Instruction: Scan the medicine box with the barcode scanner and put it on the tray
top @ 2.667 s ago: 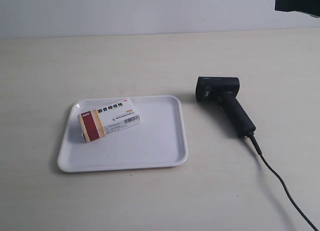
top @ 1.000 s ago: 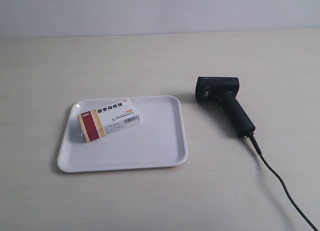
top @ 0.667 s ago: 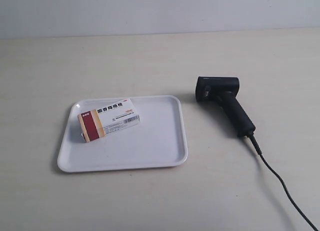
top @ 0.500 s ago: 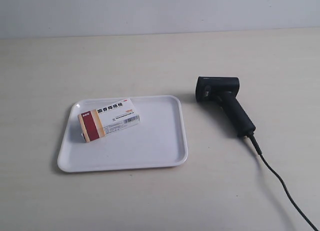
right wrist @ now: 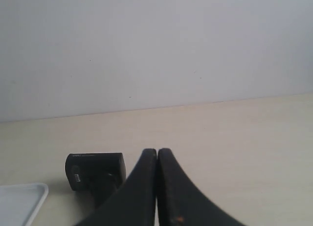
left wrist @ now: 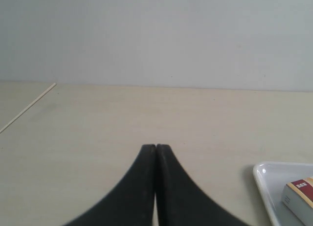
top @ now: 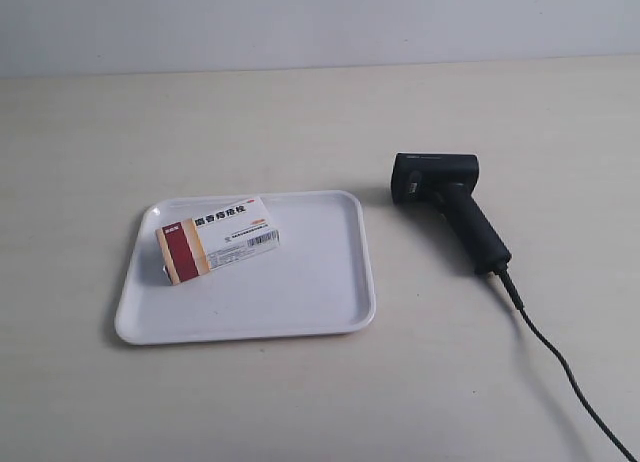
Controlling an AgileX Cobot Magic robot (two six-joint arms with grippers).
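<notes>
The medicine box (top: 216, 239) lies flat in the white tray (top: 300, 292), towards its far left part, barcode side to the front. One corner of the box (left wrist: 299, 196) and of the tray (left wrist: 266, 174) shows in the left wrist view. The black barcode scanner (top: 450, 207) rests on the table to the right of the tray, its cable (top: 560, 372) trailing to the lower right. Its head (right wrist: 94, 170) shows in the right wrist view. My left gripper (left wrist: 156, 146) is shut with nothing in it, away from the tray. My right gripper (right wrist: 157, 150) is shut and empty, raised well above the table. Neither arm appears in the exterior view.
A pale wooden table (top: 320, 122) runs back to a plain white wall (top: 320, 22). A thin light seam (left wrist: 27, 107) crosses the table surface in the left wrist view.
A dark part of an arm at the top right corner of the exterior view has gone out of the frame. The box, tray and scanner have not moved.
</notes>
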